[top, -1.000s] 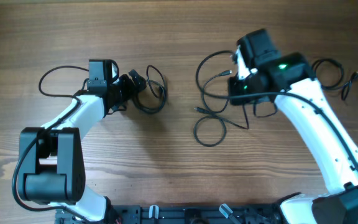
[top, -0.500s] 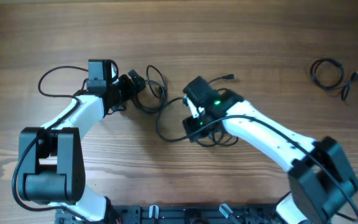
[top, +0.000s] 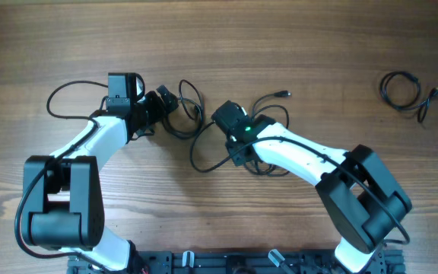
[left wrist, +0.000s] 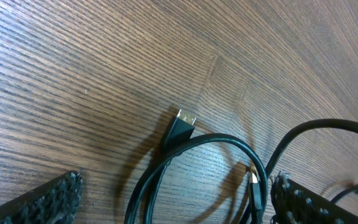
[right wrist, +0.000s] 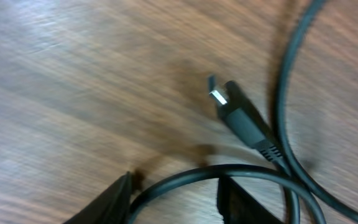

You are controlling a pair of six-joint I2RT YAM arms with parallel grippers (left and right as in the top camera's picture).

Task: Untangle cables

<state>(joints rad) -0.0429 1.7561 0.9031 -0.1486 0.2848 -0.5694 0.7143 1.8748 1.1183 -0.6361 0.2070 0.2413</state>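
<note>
Hovering over cables [top: 193, 152] bunched at frame centre. My left gripper [left wrist: 176, 208] spread wide, cable loop and plug [left wrist: 180, 129] between fingers. My right gripper [right wrist: 174, 186] part spread, strand crossing gap, not pinched. Separate coil [top: 401, 90] upper right, well apart.

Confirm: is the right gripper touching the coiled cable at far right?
Apart. Overhead shows the right gripper over the middle cables, with the coiled cable far off near the right edge and bare table between them.
</note>
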